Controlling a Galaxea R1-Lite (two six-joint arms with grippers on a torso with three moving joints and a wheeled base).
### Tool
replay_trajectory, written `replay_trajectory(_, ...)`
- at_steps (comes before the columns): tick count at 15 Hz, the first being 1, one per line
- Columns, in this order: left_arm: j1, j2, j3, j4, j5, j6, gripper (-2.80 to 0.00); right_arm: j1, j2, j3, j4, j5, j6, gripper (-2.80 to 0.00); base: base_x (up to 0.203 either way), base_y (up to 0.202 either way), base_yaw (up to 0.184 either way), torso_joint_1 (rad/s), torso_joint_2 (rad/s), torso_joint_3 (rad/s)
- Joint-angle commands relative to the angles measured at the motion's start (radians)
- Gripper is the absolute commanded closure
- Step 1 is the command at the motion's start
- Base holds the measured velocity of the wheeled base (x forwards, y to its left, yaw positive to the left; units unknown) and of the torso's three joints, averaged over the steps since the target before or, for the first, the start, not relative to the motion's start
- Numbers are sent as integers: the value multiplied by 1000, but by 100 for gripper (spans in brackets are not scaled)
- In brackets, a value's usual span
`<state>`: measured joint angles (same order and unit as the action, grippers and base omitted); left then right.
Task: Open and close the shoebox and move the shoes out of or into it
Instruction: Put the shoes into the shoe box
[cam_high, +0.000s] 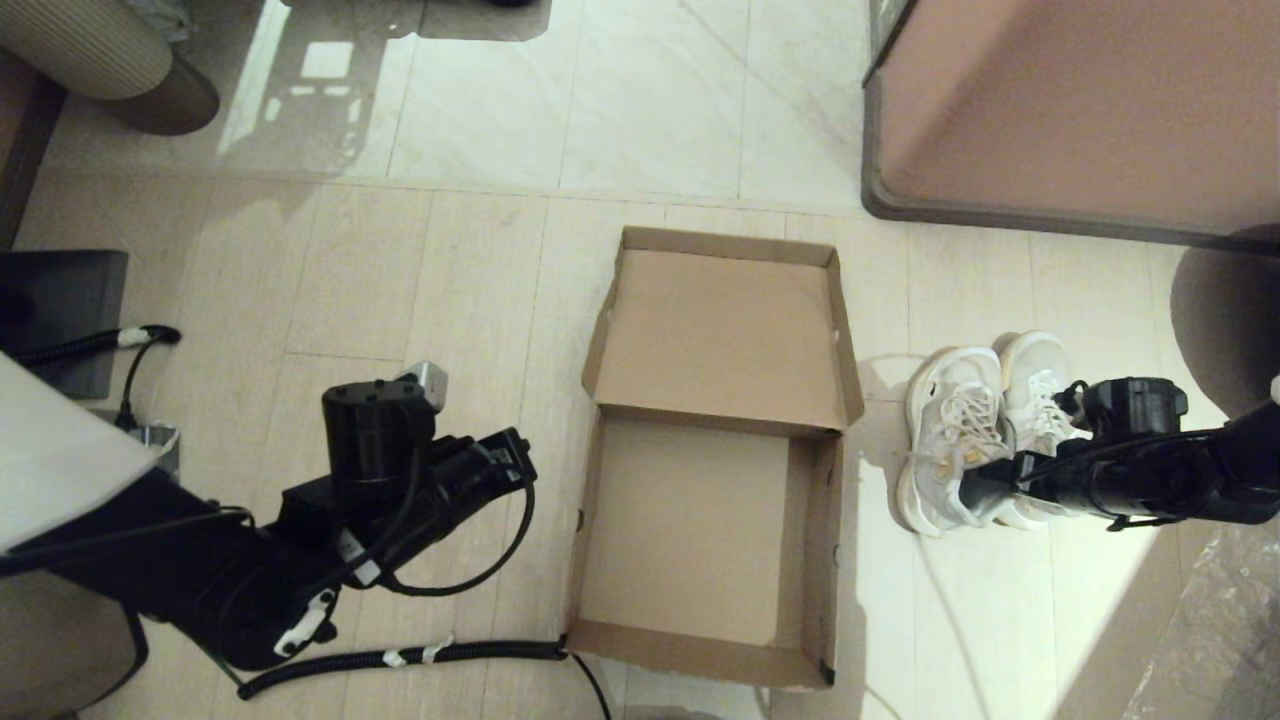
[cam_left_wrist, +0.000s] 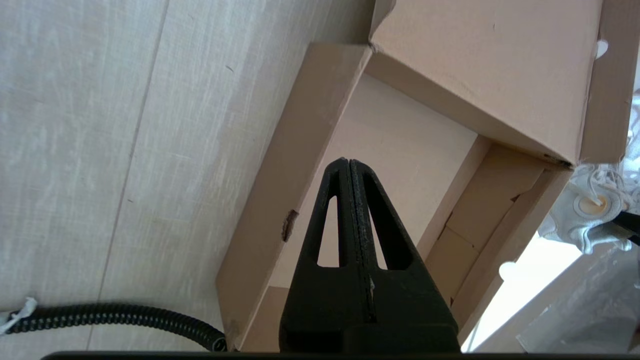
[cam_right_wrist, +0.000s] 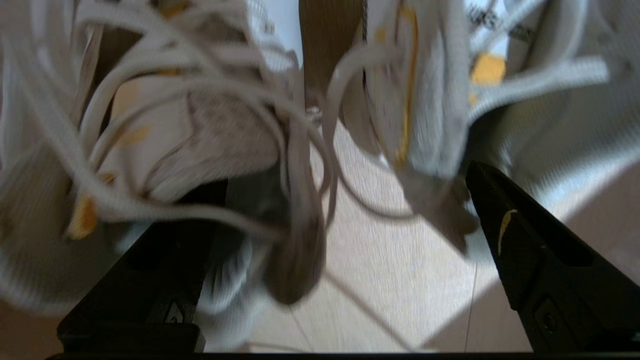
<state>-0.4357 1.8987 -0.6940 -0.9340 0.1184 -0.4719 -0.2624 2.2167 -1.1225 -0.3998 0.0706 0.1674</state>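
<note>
The shoebox (cam_high: 822, 560) lies open on the floor with nothing inside, its hinged lid (cam_high: 720, 335) folded back flat on the far side. The white shoes (cam_high: 960, 430) stand side by side just right of the box, toes pointing away. My right gripper (cam_high: 988, 482) is open at their heel ends. In the right wrist view its fingers (cam_right_wrist: 530, 250) spread wide across both shoes (cam_right_wrist: 220, 130), bare floor showing between them. My left gripper (cam_high: 515, 450) hovers left of the box, shut and holding nothing; its closed tips (cam_left_wrist: 348, 164) point at the box's left wall (cam_left_wrist: 305, 150).
A large pinkish-brown block (cam_high: 1070, 110) with a dark rim stands at the far right. A black corrugated cable (cam_high: 400, 657) runs along the floor to the box's near left corner. A dark case (cam_high: 60, 300) sits far left, and crinkled plastic (cam_high: 1220, 640) lies near right.
</note>
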Motion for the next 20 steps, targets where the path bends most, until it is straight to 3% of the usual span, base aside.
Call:
replay_trajectory(1, 0, -22, 5, -5, 3, 4, 0, 2, 77, -69, -3, 1, 1, -280, 0, 0, 0, 0, 0, 0)
replay_trajectory(3, 0, -24, 5, -5, 3, 9, 0, 2, 99, -95, -2, 1, 1, -280, 0, 0, 0, 0, 0, 0)
replay_trajectory(4, 0, -24, 5, -5, 3, 9, 0, 2, 107, -99, -2, 1, 1, 0, 0, 0, 0, 0, 0, 0)
replay_trajectory(12, 0, -35, 8, -6, 14, 7, 0, 0, 84, -39, 4, 13, 1, 0, 0, 0, 0, 0, 0, 0)
replay_trajectory(20, -1, -58, 14, -5, 26, 7, 0, 1, -351, 188, 186, 129, 2, 0, 0, 0, 0, 0, 0, 0)
